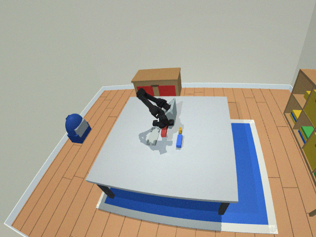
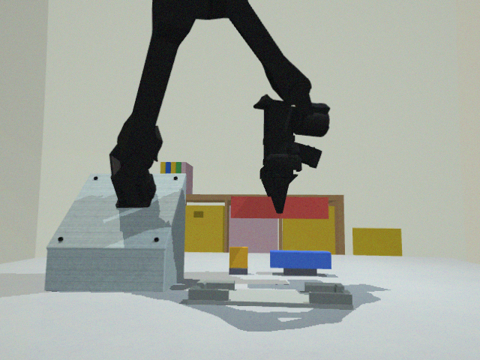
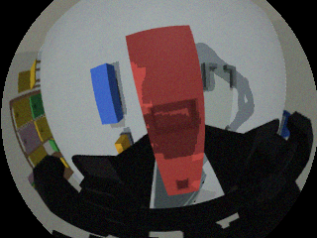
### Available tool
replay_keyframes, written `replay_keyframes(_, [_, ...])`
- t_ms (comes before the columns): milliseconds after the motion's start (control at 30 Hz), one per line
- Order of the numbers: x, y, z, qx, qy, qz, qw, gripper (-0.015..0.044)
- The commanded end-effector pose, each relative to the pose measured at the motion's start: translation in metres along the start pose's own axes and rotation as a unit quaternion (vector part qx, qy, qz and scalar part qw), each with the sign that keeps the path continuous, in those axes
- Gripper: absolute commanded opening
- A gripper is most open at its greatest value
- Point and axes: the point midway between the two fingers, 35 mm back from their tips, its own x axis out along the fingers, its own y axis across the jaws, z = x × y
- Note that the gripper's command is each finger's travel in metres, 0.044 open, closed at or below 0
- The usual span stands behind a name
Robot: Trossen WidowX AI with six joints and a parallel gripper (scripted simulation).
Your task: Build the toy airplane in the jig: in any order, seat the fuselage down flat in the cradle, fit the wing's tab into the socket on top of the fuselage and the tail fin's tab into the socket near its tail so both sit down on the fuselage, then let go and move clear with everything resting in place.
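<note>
Your gripper (image 1: 163, 126) (image 2: 279, 212) (image 3: 174, 130) is holding the red fuselage (image 1: 163, 132) (image 2: 252, 207) (image 3: 170, 64) above the table (image 1: 199, 168) (image 2: 116, 329) (image 3: 69, 45). The blue wing (image 1: 179, 140) (image 2: 300, 259) (image 3: 104, 94) is down on the table.

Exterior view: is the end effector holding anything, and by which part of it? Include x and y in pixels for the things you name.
The red fuselage (image 1: 163, 132) (image 2: 247, 207) (image 3: 165, 64), gripped by its sides near mid-length, the wing socket facing up.

in the exterior view the top edge cuts off the arm's elbow (image 2: 211, 8), and the gripper's fingertips (image 2: 280, 207) hide part of the red fuselage (image 2: 306, 208).
</note>
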Motion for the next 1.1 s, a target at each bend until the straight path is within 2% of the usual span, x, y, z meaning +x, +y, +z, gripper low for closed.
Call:
replay_keyframes(0, [0.005,-0.011,0.0,-0.002,0.0,0.003,1.0,0.0])
replay_keyframes(1067, [0.043,-0.101,-0.012,0.015,-0.003,0.003,1.0,0.0])
